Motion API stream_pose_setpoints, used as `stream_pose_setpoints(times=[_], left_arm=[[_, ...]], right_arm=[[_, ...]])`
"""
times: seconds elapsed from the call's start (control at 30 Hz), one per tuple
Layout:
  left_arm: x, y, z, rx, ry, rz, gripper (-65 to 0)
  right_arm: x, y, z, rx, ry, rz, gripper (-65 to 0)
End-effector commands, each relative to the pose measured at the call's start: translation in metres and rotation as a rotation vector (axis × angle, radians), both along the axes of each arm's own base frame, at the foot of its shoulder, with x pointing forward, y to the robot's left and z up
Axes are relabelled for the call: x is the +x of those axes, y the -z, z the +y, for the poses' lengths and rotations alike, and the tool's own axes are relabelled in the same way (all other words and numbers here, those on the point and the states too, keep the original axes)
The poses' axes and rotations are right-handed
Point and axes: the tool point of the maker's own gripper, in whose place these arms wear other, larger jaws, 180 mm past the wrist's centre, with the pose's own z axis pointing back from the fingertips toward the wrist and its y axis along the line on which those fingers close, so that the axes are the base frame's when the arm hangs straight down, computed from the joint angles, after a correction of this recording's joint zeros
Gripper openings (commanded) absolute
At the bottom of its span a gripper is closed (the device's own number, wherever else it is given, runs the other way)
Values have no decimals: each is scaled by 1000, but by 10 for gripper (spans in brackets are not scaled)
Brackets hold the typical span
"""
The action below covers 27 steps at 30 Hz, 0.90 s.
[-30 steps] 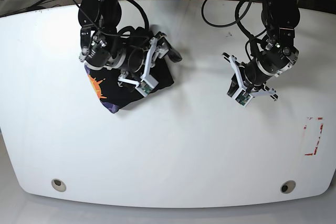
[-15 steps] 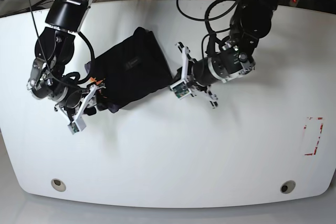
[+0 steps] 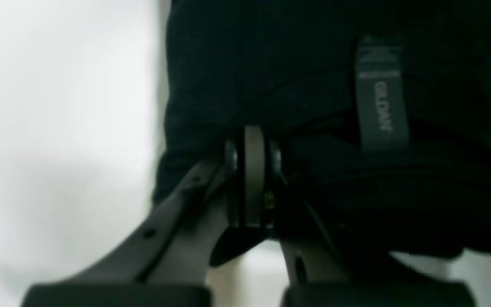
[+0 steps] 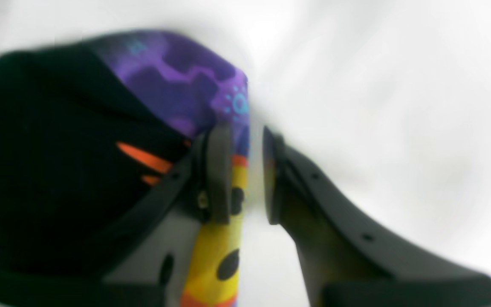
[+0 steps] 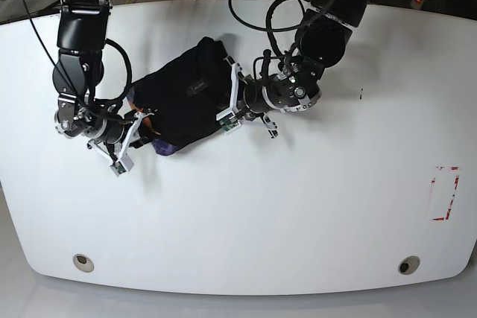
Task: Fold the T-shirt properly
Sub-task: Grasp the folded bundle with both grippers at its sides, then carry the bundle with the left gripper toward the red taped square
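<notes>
- My left gripper (image 3: 252, 170), pressed together, pinches the T-shirt (image 5: 182, 98) hem; cloth lies ahead.
- My right gripper (image 4: 245, 170), slightly spread, straddles its printed corner at the opposite end.

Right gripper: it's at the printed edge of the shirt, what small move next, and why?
Probably finish closing the right gripper. Its jaws stand slightly apart with the T-shirt's colourful printed edge against one pad, not yet pinched. The left gripper looks shut at the opposite edge, so both sides would then be held.
</notes>
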Motion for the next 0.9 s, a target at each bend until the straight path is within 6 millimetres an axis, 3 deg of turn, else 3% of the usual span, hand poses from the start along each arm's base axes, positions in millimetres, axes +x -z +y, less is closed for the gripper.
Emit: stream_pose_setpoints(times=[0.0,0.13,0.27,0.37,0.47,0.6,0.7,0.87], left_arm=[[21,-5,16,4,-21,-36,-650],[48,-4,50,62,-63,-60,-650],[79,-23,89,77,-150,-112,-650],[100,-57,116,72,-213,-208,-650],[109,-97,129,59,-237,-319,-650],[97,-121,134,60,-247,-387,-650],[87,-131,143,96,-278,-401,-650],[57,-122,150,124,-300,-367,-650]], right_arm=[[3,-9,-3,4,-2,-32,-539],[0,-29,7,-23,-46,-107,-541],[-6,-53,16,-85,-101,-156,-541],[-6,-69,28,-110,-126,-184,-537],[-6,-77,39,-118,-144,-200,-534],[0,-82,69,-98,-211,-222,-534],[4,-71,93,-79,-272,-189,-537],[15,-55,125,7,-312,-166,-537]])
